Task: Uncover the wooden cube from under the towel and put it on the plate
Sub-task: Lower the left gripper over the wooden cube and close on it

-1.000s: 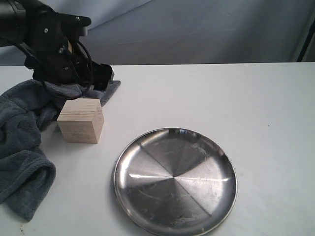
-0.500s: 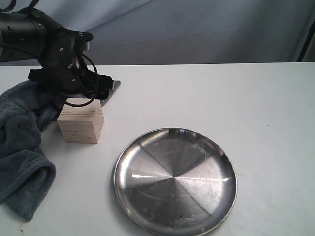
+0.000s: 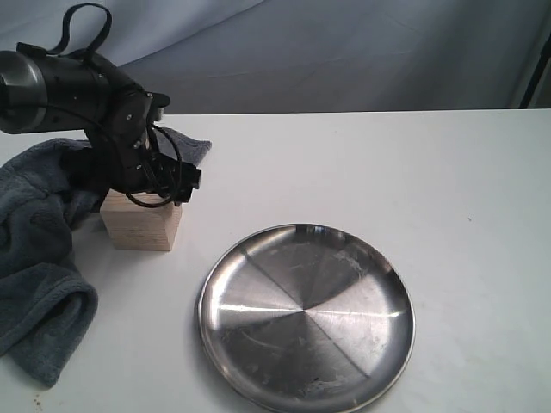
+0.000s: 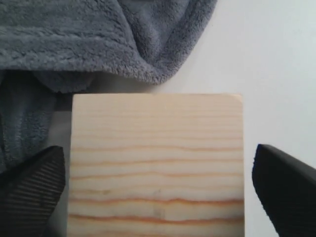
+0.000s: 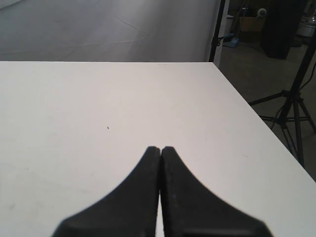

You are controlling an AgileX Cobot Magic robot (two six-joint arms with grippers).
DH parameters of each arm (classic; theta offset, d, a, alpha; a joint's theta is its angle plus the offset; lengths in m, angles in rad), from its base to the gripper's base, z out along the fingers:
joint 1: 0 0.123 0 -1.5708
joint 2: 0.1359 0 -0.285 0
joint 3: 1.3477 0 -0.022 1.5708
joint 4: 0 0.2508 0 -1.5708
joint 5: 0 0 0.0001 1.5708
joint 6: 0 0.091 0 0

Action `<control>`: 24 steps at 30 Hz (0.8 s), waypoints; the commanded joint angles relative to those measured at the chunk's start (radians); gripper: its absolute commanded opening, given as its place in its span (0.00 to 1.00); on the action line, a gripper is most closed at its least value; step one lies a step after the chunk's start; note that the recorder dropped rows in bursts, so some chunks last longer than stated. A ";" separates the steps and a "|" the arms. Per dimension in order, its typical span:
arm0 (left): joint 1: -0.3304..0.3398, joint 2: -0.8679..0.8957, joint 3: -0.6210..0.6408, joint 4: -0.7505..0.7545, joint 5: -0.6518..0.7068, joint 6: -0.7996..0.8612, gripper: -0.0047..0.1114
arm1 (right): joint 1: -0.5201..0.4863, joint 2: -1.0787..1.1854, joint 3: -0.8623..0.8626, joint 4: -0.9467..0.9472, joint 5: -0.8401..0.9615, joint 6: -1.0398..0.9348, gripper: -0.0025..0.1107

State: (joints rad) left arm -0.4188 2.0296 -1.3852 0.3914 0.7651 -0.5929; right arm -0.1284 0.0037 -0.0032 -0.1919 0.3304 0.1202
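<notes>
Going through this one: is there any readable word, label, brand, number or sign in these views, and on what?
None can be read.
The wooden cube shows only grain lines.
The plate shows only scuffs and reflections.
The towel shows no tag or print.
The background box is too small and blurred to show any print.

Soft even light, faint shadows, glare streaks on the plate [image 3: 344, 284], wrist views a bit fuzzy up close.
</notes>
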 commanded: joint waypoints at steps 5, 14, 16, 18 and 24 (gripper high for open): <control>0.001 0.043 -0.003 -0.004 0.001 -0.012 0.87 | 0.000 -0.004 0.003 0.002 0.000 0.000 0.02; 0.001 0.102 -0.003 -0.072 -0.008 -0.012 0.87 | 0.000 -0.004 0.003 0.002 0.000 0.000 0.02; 0.001 0.110 -0.003 -0.074 -0.008 -0.012 0.87 | 0.000 -0.004 0.003 0.002 0.000 0.000 0.02; 0.001 0.117 -0.003 -0.076 -0.008 -0.012 0.87 | 0.000 -0.004 0.003 0.002 0.000 0.000 0.02; 0.001 0.121 -0.003 -0.083 -0.029 -0.004 0.87 | 0.000 -0.004 0.003 0.002 0.000 0.000 0.02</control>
State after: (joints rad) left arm -0.4150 2.1390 -1.3855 0.3433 0.7651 -0.5947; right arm -0.1284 0.0037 -0.0032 -0.1919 0.3304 0.1202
